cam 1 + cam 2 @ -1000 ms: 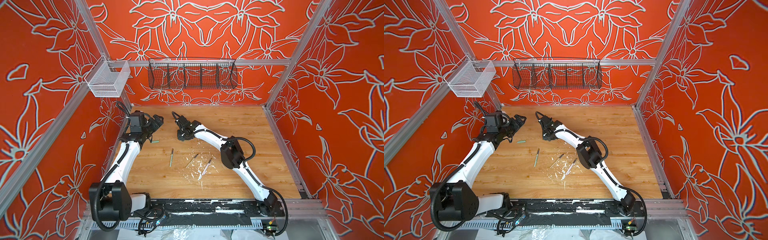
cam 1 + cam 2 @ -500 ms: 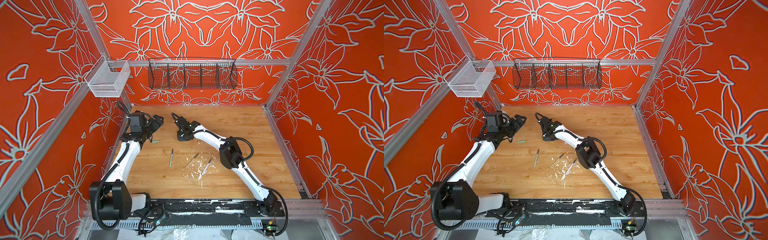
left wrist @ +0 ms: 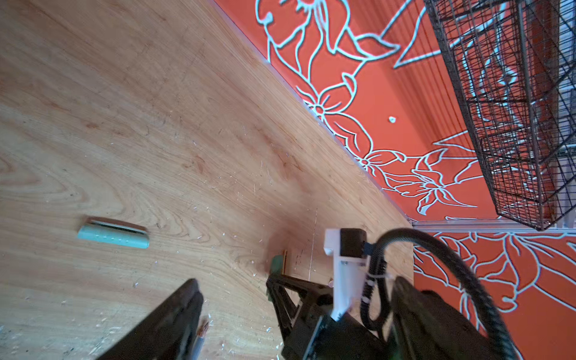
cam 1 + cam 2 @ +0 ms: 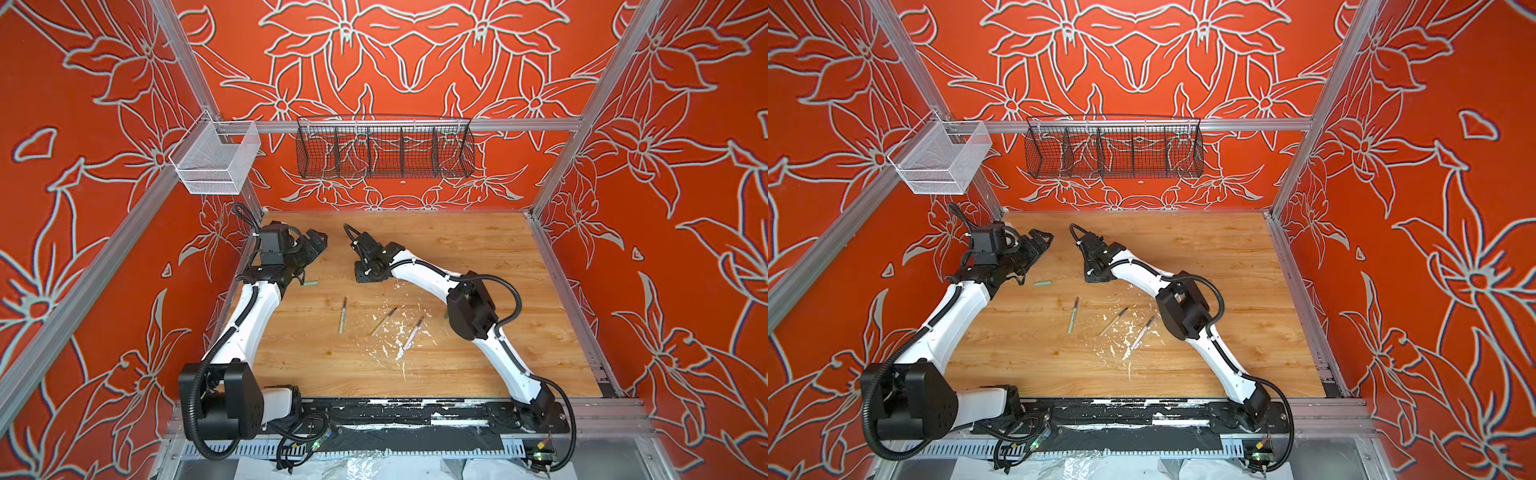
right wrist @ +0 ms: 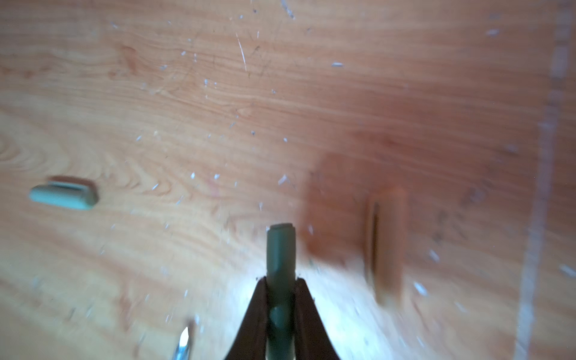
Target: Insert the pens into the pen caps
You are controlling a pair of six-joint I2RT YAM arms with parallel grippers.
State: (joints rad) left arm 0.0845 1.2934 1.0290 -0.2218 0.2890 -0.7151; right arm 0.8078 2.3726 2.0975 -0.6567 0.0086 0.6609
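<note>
1. Our right gripper [image 5: 280, 280] has just pinched shut on the dark green cap [image 5: 280, 249], low over the table [image 4: 478, 249].
2. The tan cap [image 5: 386, 243] lies just beside it, the pale green cap [image 4: 309, 283] near our left gripper [image 4: 316, 243], which hangs spread and empty.
3. The pale green pen [image 4: 343, 315], tan pen [image 4: 384, 321] and pink pen [image 4: 412, 332] lie uncapped mid-table. With one cap secured, we judge matching comes next.

I see the pale green cap [image 4: 311, 283] lying flat on the desk [image 4: 465, 249]. To its right, the dark green cap [image 5: 280, 255] is clamped in the right jaws, with the tan cap [image 5: 386, 243] beside it. The pale green pen [image 4: 342, 318], tan pen [image 4: 383, 322] and pink pen [image 4: 412, 334] lie nearer me.
</note>
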